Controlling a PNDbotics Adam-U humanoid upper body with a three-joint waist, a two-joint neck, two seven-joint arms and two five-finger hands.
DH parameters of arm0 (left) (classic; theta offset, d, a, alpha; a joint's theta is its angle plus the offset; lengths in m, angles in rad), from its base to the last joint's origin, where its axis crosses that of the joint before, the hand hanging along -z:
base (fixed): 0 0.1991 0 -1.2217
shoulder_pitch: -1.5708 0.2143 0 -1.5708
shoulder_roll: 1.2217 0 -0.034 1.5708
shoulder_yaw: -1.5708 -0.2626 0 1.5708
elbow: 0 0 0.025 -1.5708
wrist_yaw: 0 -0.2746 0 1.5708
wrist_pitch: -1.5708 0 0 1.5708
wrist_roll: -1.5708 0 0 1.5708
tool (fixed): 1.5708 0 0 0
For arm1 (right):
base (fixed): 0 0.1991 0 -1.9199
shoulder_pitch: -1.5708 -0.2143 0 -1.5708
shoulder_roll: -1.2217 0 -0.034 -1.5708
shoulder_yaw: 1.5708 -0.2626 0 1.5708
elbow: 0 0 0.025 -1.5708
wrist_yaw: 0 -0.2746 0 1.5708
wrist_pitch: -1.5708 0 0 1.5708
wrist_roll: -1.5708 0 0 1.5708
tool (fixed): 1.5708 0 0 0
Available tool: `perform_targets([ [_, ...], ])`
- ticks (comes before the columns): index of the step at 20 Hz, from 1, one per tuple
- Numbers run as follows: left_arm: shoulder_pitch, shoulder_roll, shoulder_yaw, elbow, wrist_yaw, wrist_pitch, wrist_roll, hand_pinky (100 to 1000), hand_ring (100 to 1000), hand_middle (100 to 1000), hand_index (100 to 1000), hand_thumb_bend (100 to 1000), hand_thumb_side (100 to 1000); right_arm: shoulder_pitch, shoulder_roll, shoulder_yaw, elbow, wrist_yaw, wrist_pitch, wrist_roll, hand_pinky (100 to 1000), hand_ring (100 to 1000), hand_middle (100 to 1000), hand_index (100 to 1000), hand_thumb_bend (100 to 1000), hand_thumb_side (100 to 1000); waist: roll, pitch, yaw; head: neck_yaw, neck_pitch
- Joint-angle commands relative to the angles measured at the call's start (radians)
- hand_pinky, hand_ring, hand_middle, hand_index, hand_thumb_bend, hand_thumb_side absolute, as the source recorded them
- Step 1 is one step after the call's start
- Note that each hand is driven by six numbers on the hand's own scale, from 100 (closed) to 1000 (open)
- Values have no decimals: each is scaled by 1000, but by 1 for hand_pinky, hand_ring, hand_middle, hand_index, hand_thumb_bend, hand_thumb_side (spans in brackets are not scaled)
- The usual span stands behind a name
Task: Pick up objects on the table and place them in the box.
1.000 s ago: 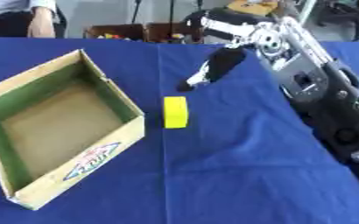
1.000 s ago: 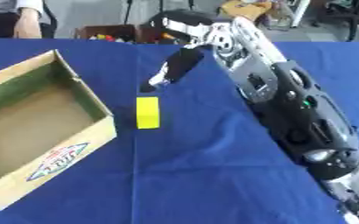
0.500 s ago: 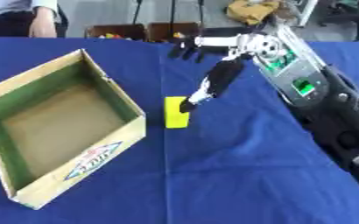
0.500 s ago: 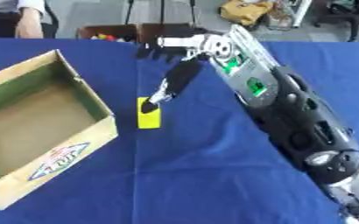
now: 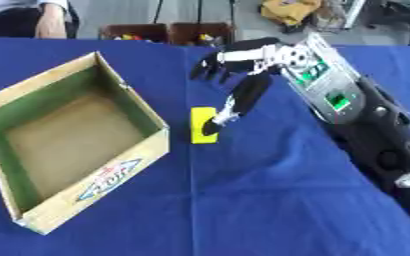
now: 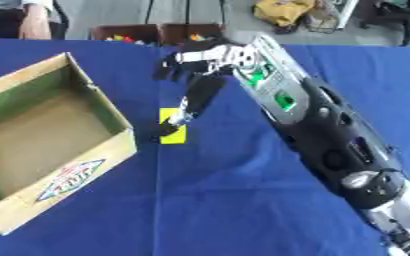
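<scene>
Near table (image 5: 270,200) centre, just right of box (image 5: 112,175) — yellow block (image 5: 200,131) lies flat. Right hand (image 5: 243,92) above it, fingers spread, thumb tip at block, nothing grasped. Step: reach for pickup. Next — fingers must curl round block, then lift.

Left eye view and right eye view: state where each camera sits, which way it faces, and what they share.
Left eye view: in the robot's head, facing down at the blue table; the right arm enters from the right, its robot hand open over the yellow block.
Right eye view: the head's other eye, same downward look, set slightly to the side; the same arm shows.
Shared: the cardboard box, block, table and right robot hand; no left hand shows.
</scene>
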Motion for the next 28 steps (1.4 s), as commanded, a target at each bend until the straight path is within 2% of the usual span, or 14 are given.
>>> perform_targets([
  [1, -18, 16, 8, -15, 4, 1, 1, 748, 901, 884, 943, 100, 959, -25, -3, -2, 25, -14, 9, 13, 851, 930, 905, 914, 695, 339, -14, -22, 3, 0, 10],
  [13, -24, 16, 9, -15, 8, 0, 0, 748, 901, 883, 942, 100, 958, -38, 18, 8, 140, 21, -8, 35, 849, 928, 900, 907, 687, 320, -16, -17, 9, -5, 21],
  [28, -31, 13, 7, -15, 11, -2, -4, 747, 900, 881, 941, 100, 958, -52, 52, -11, 272, 117, -37, 6, 847, 924, 893, 907, 677, 314, -22, -12, 15, -16, 5],
])
